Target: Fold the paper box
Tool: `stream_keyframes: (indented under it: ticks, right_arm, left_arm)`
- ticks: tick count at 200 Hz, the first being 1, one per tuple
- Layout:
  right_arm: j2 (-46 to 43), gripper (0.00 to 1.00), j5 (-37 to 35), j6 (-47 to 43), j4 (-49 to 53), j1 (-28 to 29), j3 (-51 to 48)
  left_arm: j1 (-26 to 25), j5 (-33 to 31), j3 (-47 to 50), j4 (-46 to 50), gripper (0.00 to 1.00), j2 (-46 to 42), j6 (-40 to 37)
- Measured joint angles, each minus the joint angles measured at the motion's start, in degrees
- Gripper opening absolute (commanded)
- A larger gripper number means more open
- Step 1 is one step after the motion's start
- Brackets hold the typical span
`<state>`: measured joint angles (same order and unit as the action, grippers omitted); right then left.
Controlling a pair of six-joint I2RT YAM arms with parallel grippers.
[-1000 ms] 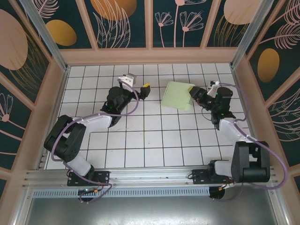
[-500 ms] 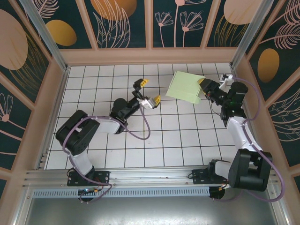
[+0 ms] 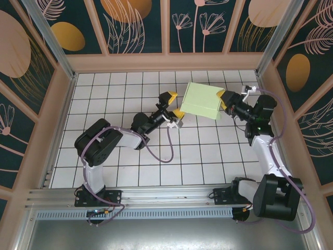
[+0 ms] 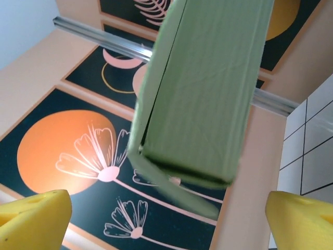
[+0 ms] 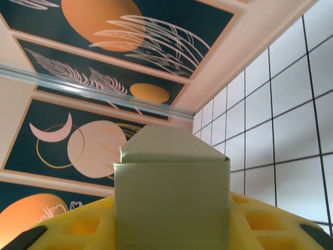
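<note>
Top external: paper box [image 3: 200, 101] is up off the tiled table [image 3: 130, 156], far-right area, clamped at its R end by the right gripper [image 3: 222, 99]. Box reads as a flattened sleeve, long axis approx. L–R, running from the R fingers toward the left gripper [image 3: 173, 104]. L jaws are spread wide w/ nothing in them. Box's free L edge sits just beside the L fingertips; no contact that I can make out. R arm holds; L arm is free and nearest the free end.

Left wrist: box [image 4: 203, 88] hangs dead ahead, centred betw. the two yellow fingertips [image 4: 31, 221], apart from both. Near end faces the cam; a loose flap [image 4: 177, 190] droops off its lower edge, and the side seam gapes a bit.

Right wrist: yellow pads [image 5: 67, 229] are closed on the box [image 5: 171, 203] from both sides, card wedged betw. them. Pointed end flap [image 5: 166, 143] sticks out past the grip, away from the cam.

Judgement: next move is prob. L gripper onto the near flap/free end. Approach runs along the box's long axis, so alignment w/ that edge matters more than reach.
</note>
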<state>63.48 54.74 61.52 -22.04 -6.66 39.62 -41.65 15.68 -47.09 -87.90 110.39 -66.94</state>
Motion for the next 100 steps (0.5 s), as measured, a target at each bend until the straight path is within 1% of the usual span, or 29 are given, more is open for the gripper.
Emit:
stream_keyframes:
  ticks: [39, 100]
  right_arm:
    - [-0.9, 0.38, 2.4, 0.79, 0.13, 0.0, -3.08]
    - [-3.69, 0.37, 3.48, 2.86, -0.13, 0.17, -7.56]
  left_arm:
    - [-1.64, 1.95, -0.28, -0.72, 0.88, 0.26, -3.19]
    - [-2.54, 3.32, -0.09, -2.1, 0.77, 1.09, -3.39]
